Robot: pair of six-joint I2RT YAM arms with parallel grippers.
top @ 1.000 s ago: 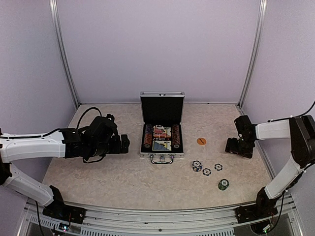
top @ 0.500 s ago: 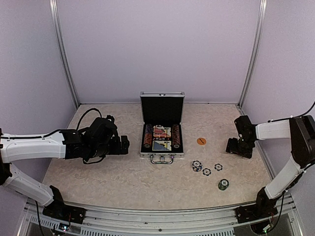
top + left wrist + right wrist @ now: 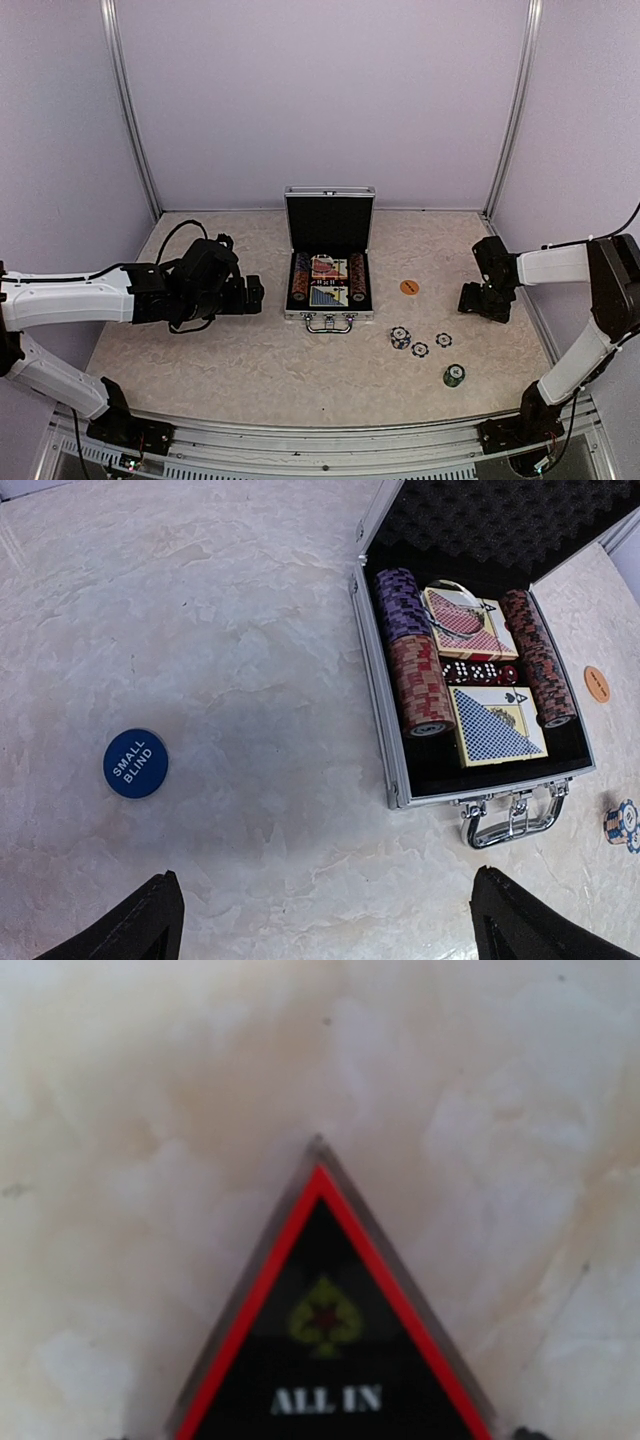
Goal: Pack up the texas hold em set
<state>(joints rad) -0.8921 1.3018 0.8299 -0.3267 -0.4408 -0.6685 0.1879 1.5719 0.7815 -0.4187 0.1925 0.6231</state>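
An open silver case (image 3: pixel 329 283) is seen at the middle of the worktop (image 3: pixel 250 360), its foam-lined lid (image 3: pixel 329 222) stood upright at the far side and its handle (image 3: pixel 329 323) turned toward the arms. Inside, two rows of chips (image 3: pixel 420 685) are laid on edge along both sides, with a red-backed deck (image 3: pixel 468 623), a line of red dice (image 3: pixel 478 672) and a blue-backed deck (image 3: pixel 495 725) packed between them. Other pieces are left outside the case: an orange disc (image 3: pixel 409 287) lies just right of it, three striped chips (image 3: pixel 420 349) are scattered nearer the right front corner, and a small green stack (image 3: pixel 454 375) sits beyond them toward the front edge. To the left of the case the left arm (image 3: pixel 70 300) is held low over the worktop, its jaws spread wide and gripping nothing; a blue disc (image 3: pixel 135 763) marked "SMALL BLIND" is shown lying flat ahead of them, well apart from the case. At the far right the right arm (image 3: pixel 560 265) is lowered onto a black, red-edged triangular plaque (image 3: pixel 325 1360) marked "ALL IN", lying flat on the worktop; whether the right jaws are spread or pinching the plaque cannot be told, as only their tips are caught at the frame's bottom edge.
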